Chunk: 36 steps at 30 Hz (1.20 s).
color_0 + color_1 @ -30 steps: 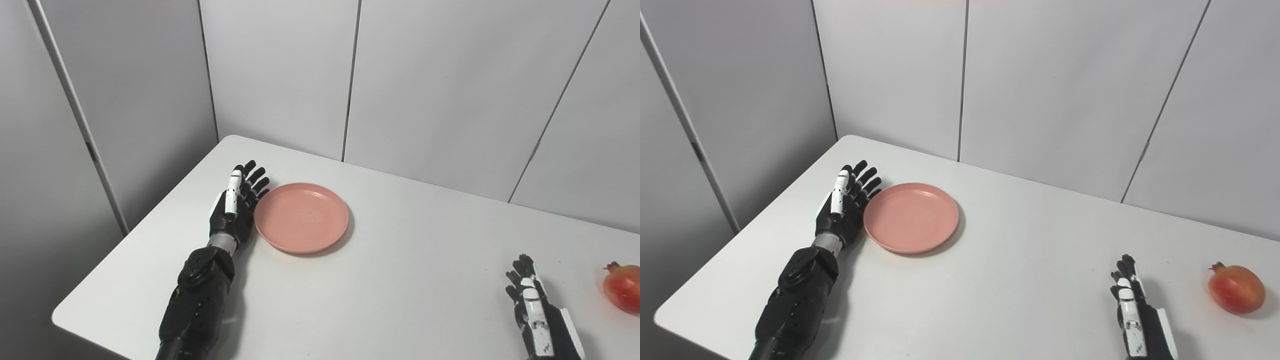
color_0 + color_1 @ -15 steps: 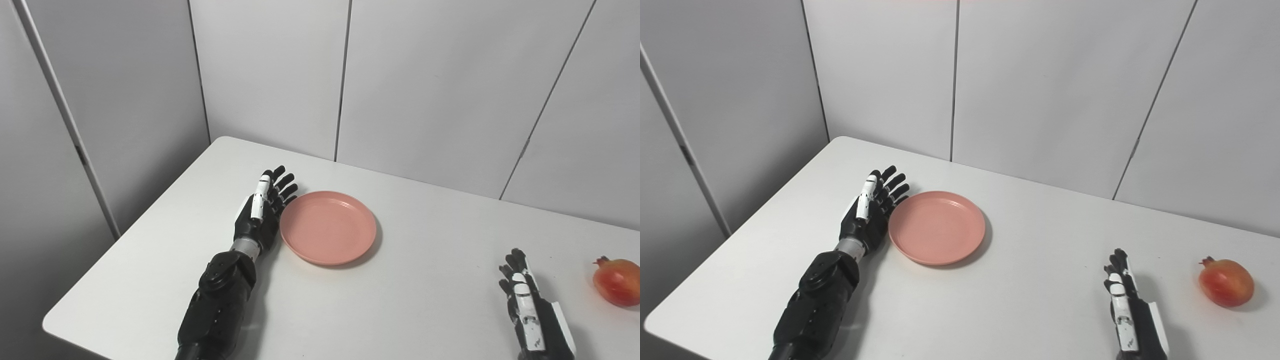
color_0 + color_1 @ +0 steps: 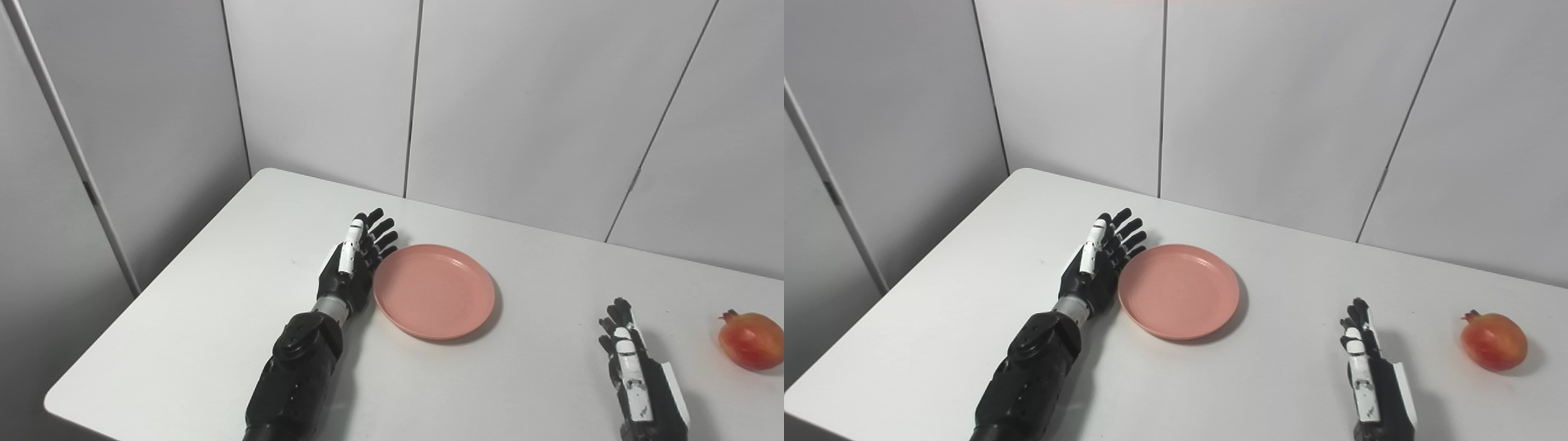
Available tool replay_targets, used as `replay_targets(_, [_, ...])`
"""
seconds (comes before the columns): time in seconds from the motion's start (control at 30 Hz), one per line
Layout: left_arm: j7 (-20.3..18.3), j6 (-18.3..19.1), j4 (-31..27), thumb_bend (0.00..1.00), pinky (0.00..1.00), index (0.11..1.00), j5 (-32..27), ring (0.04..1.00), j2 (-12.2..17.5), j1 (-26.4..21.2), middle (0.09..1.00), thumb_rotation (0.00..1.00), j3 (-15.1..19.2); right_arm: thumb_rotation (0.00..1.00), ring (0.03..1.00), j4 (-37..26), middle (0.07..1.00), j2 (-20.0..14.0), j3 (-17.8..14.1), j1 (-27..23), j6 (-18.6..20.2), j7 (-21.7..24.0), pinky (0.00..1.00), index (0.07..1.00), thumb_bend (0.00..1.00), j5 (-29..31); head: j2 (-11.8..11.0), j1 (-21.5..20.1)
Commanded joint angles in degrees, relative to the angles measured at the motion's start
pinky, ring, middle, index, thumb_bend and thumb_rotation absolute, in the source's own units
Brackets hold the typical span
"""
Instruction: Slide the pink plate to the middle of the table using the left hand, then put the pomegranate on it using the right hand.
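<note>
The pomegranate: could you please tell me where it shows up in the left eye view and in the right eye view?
Left eye view: the pomegranate lies near the right edge, low in the picture, on the table.
Right eye view: the pomegranate lies further in from the right edge, at about the same height.
Shared landmark: the right hand, just left of it in both.

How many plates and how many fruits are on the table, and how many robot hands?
Pink plate: 1
Pomegranate: 1
Robot hand: 2, the left robot hand open beside the plate, the right robot hand open on the white table
Total: 4
</note>
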Motion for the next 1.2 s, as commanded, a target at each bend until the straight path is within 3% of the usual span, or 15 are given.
replay_targets(0.0, [-0.7,1.6,-0.6,0.38,0.9,0.896,1.4,0.907,-0.4,-1.3,0.907,1.0,-1.2,1.0,0.995,-2.6,1.0,0.6,0.1,-1.5,-1.3,-0.6,0.99,1.0,0.14,-0.3,0.1,-0.3])
replay_targets(0.8, [-3.8,7.6,-9.5,0.39,0.89,0.902,4.1,0.903,-3.9,2.7,0.912,1.0,-8.6,1.0,0.973,-5.7,0.986,3.1,0.8,-2.1,2.2,-4.1,0.98,0.991,0.21,-4.2,3.2,-8.9])
replay_targets(1.17, [-4.2,7.8,-14.2,0.4,0.89,0.897,6.5,0.898,-4.4,6.3,0.905,1.0,-11.2,1.0,0.972,-6.4,0.981,3.5,1.1,-2.7,3.5,-5.0,0.98,0.985,0.24,-6.7,4.6,-11.7])
